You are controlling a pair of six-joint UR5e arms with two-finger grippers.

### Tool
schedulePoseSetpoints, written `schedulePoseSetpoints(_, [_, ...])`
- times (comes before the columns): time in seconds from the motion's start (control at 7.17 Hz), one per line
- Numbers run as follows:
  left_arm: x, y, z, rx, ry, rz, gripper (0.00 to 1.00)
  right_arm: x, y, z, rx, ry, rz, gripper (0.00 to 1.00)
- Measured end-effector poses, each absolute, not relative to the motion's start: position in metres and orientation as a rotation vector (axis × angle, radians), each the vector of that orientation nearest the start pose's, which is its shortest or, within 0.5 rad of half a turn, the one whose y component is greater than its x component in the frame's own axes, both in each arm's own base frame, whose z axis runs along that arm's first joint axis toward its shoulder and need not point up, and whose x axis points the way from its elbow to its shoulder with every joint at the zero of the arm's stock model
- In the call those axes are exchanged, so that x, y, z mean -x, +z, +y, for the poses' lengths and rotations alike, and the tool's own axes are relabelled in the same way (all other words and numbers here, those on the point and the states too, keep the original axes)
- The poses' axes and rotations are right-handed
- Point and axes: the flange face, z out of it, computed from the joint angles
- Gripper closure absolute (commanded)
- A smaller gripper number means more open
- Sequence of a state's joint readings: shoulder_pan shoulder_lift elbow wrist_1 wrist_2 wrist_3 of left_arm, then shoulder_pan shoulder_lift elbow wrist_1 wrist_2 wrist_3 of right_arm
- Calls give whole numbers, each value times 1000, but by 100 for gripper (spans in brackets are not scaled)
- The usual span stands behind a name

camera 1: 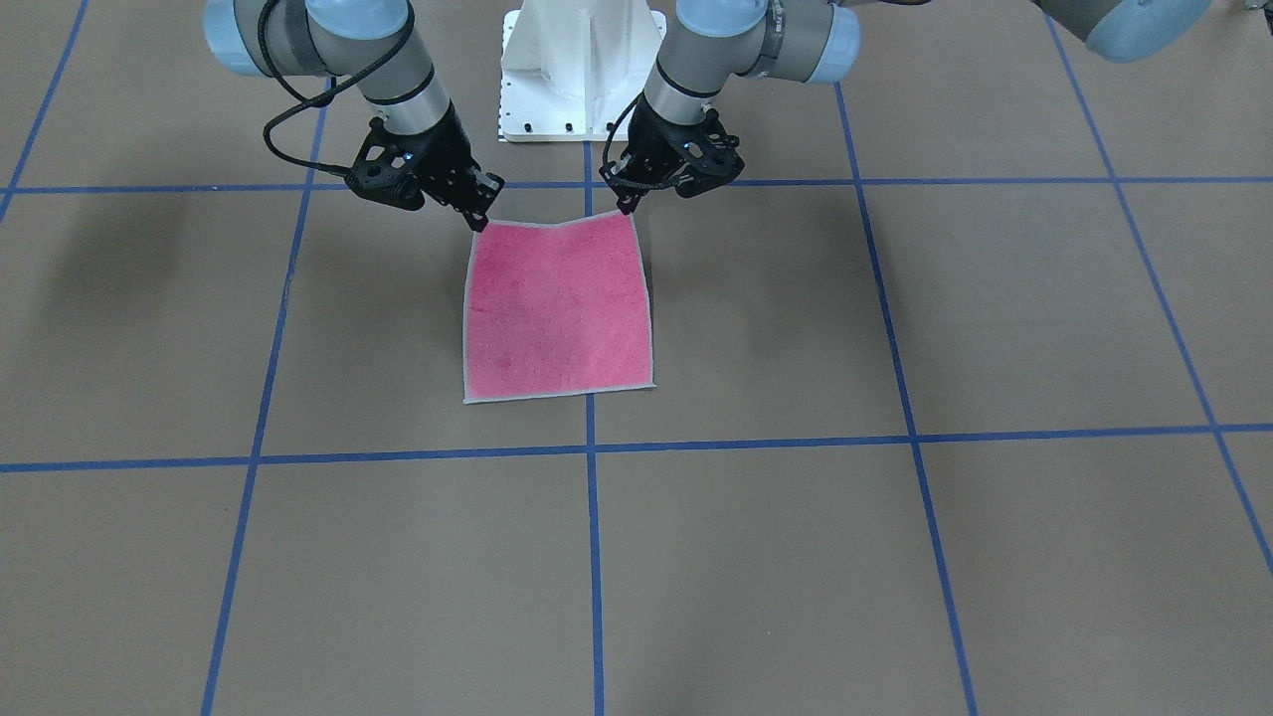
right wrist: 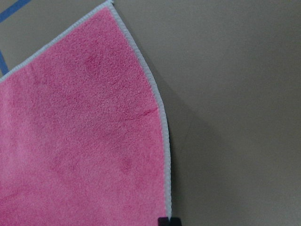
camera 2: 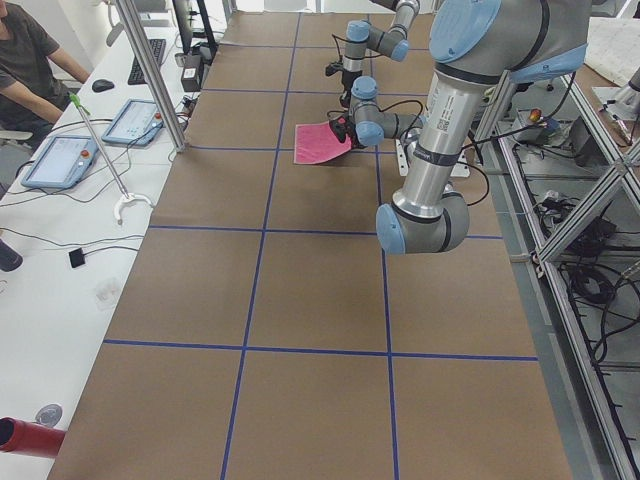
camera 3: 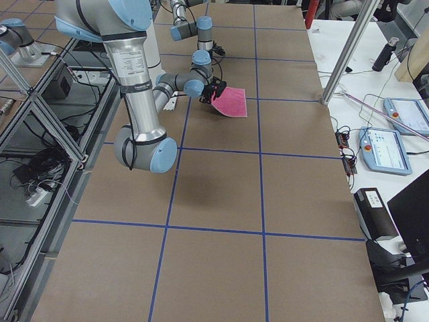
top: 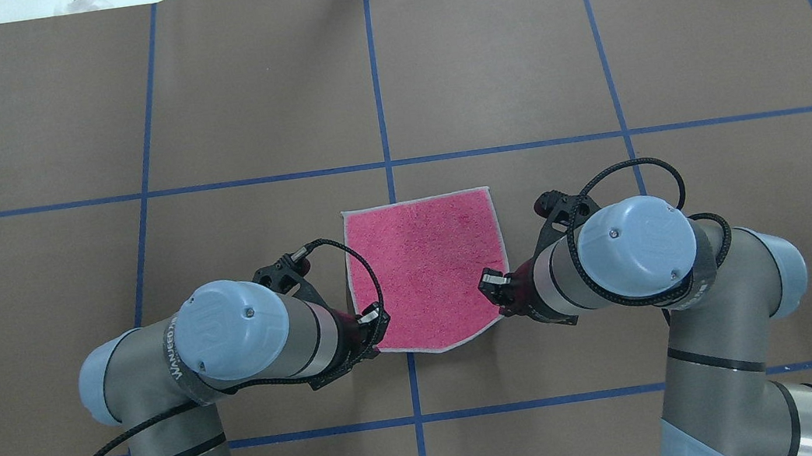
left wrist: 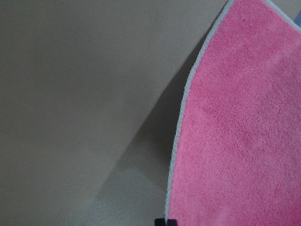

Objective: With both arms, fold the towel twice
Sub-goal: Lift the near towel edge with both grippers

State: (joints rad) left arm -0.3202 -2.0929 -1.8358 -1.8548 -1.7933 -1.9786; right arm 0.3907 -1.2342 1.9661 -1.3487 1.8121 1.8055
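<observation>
The towel (camera 1: 559,308) lies pink face up near the table's middle, with a light grey border. Its two corners nearest the robot base are raised off the brown table, and the edge between them sags. My left gripper (camera 1: 629,206) is shut on one raised corner and my right gripper (camera 1: 479,221) is shut on the other. In the overhead view the towel (top: 427,268) sits between my left gripper (top: 375,332) and my right gripper (top: 498,302). Both wrist views show the lifted pink cloth (left wrist: 240,132) (right wrist: 80,141) casting a shadow on the table. The dark grey face is hidden.
The white pedestal base (camera 1: 582,70) stands just behind the towel. Blue tape lines (camera 1: 591,557) grid the brown table. In the exterior left view, a side desk with tablets (camera 2: 60,160) and a seated person (camera 2: 30,60) lies beyond the table's far edge.
</observation>
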Motion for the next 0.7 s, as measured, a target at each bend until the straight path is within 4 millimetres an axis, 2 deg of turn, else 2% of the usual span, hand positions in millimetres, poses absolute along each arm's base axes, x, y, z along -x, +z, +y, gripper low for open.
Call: schedulePoseSetpoints(0.7, [-560,221,-311,234,-537,1051,100,479,279,-321,186,461,-968,100])
